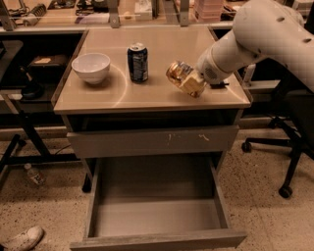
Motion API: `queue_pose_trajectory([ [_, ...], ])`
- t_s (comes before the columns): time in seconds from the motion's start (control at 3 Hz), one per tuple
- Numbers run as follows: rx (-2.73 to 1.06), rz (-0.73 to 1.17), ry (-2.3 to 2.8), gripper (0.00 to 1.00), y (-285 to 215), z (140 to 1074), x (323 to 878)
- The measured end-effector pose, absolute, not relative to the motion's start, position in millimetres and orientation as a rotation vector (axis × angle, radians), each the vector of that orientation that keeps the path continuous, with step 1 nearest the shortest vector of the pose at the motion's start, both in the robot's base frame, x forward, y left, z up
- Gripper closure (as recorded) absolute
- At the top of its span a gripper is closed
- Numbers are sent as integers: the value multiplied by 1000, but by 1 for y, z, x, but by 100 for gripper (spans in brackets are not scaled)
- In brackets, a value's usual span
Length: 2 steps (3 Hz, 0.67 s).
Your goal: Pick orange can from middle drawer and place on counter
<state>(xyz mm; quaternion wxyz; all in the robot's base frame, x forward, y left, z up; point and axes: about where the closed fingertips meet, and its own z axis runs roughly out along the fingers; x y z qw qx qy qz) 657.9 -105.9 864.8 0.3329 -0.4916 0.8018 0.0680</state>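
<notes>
My gripper (189, 81) is shut on the orange can (177, 72), a shiny orange-gold can held tilted above the right part of the counter (117, 95). The white arm reaches in from the upper right. The middle drawer (157, 215) is pulled wide open below and shows a bare grey-brown floor. The can hangs to the right of a dark blue can (138, 62).
A white bowl (91, 67) stands on the counter's left. A dark flat object (219, 85) lies under the arm at the counter's right edge. The drawer front above (152, 142) has pale scratch marks. An office chair base (282, 162) stands at right. A cluttered bench (98, 10) runs behind.
</notes>
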Motion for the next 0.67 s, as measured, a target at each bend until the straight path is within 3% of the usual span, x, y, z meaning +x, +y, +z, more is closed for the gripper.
queue_pose_trajectory([
  [0.67, -1363, 227, 2096, 100, -81, 875, 702],
])
